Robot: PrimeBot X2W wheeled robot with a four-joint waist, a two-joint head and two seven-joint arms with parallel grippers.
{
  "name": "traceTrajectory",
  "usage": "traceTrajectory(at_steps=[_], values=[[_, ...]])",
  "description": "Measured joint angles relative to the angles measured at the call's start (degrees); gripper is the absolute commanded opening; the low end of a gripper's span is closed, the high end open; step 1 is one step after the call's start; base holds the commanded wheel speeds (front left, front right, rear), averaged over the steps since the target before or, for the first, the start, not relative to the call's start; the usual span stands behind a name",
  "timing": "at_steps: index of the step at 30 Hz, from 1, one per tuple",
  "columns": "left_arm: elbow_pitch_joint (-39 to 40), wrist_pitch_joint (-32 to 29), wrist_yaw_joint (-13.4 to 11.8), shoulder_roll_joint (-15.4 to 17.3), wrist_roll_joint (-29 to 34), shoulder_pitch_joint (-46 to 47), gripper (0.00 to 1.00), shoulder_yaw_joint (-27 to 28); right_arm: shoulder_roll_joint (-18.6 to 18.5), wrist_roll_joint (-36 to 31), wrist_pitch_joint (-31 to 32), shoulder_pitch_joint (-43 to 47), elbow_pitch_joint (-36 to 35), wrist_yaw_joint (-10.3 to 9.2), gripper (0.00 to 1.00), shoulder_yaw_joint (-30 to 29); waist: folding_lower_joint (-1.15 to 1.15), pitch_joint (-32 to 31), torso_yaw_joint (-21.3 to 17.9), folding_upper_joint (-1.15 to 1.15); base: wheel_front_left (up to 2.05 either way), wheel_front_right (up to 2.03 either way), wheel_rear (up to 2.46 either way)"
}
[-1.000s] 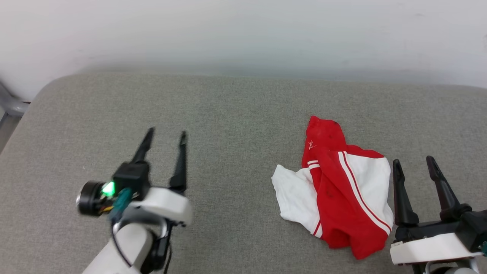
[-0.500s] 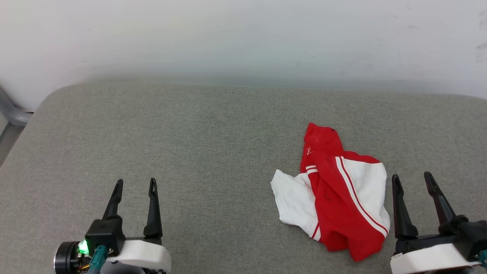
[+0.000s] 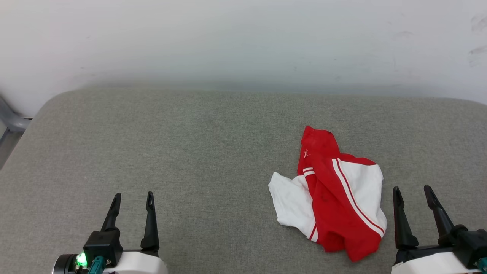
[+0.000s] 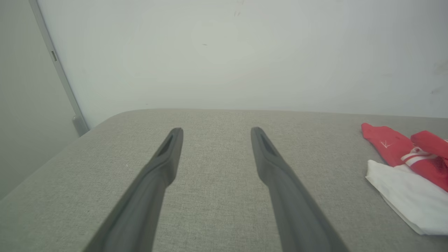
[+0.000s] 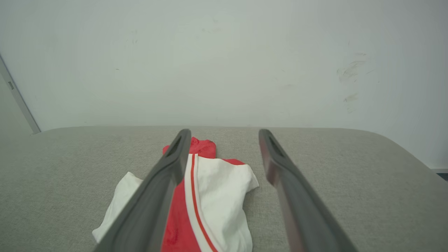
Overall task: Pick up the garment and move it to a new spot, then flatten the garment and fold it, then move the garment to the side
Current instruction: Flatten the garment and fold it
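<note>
The garment (image 3: 335,198) is a crumpled red shirt with white sleeves and striped trim, lying in a loose heap on the grey cushion (image 3: 213,152), right of centre. Its small white logo is visible. My right gripper (image 3: 411,190) stands open just right of the heap, apart from it; its wrist view shows the garment (image 5: 213,196) ahead and partly behind the left finger. At the lower left my left gripper (image 3: 133,196) is open and holds nothing, far from the cloth. The garment (image 4: 409,164) lies at the right edge of the left wrist view.
A pale wall (image 3: 243,38) rises close behind the cushion's far edge. A grey metal bar (image 3: 11,120) stands off the cushion's far left corner. The cushion's rounded right corner (image 5: 402,147) drops off to the right.
My left gripper pulled back from mid-cushion to the lower left and its fingers stayed fully open. The head camera tilted, so the whole scene slid down slightly. The garment lies as before.
</note>
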State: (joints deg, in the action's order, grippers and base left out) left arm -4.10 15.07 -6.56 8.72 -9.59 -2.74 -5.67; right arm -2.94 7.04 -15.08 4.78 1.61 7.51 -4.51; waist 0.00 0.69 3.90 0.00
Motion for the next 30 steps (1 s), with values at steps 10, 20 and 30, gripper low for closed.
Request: traceTrajectory(at_steps=[10, 20, 30], values=[[-0.87, 0.0, 2.7, -2.04, 2.79, -0.32, 1.0, 2.43, 0.0, 0.08, 0.0, 0.02, 0.34, 0.0, 1.0, -0.05, 0.0, -0.23, -0.57, 0.0, 0.0, 0.0, 0.0], [-2.56, 0.0, 6.58, -2.34, 5.05, 1.71, 1.0, 2.59, 0.0, 0.24, 0.0, -0.03, 0.31, 0.0, 1.0, 0.02, 0.0, 0.04, -0.85, 0.0, 0.0, 0.0, 0.0], [-8.57, 0.01, 12.76, 2.18, 5.5, 17.81, 1.0, -1.16, 0.0, -0.26, 0.0, -1.73, -0.34, 0.0, 1.0, 1.11, 0.01, 2.81, -2.12, 0.0, 0.0, 0.0, 0.0]])
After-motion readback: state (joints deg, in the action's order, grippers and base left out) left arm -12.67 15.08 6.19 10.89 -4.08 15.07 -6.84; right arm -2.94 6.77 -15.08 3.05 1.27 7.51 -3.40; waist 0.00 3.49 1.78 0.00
